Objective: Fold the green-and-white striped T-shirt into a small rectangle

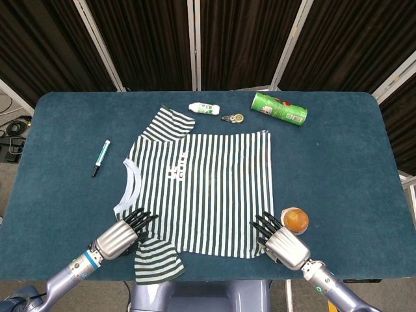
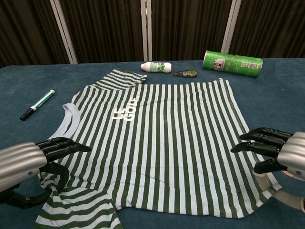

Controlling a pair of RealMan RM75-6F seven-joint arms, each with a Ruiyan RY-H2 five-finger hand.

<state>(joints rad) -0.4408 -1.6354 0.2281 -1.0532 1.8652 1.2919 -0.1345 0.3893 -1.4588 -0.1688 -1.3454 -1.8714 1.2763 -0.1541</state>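
Note:
The green-and-white striped T-shirt (image 1: 201, 188) lies spread flat on the blue table (image 1: 338, 169), collar to the left, and shows again in the chest view (image 2: 157, 143). Its near sleeve (image 1: 156, 260) hangs at the table's front edge. My left hand (image 1: 122, 236) pinches the cloth at the shirt's near-left edge by that sleeve, fingers stretched over the cloth and thumb closed below (image 2: 28, 162). My right hand (image 1: 281, 242) is at the near-right hem corner, fingers extended over the fabric (image 2: 281, 151). Only the left hand plainly holds cloth.
An orange fruit (image 1: 296, 219) sits just right of my right hand. A green can (image 1: 279, 108), a small tape dispenser (image 1: 233, 118) and a white bottle (image 1: 204, 108) lie behind the shirt. A marker (image 1: 101, 158) lies at the left.

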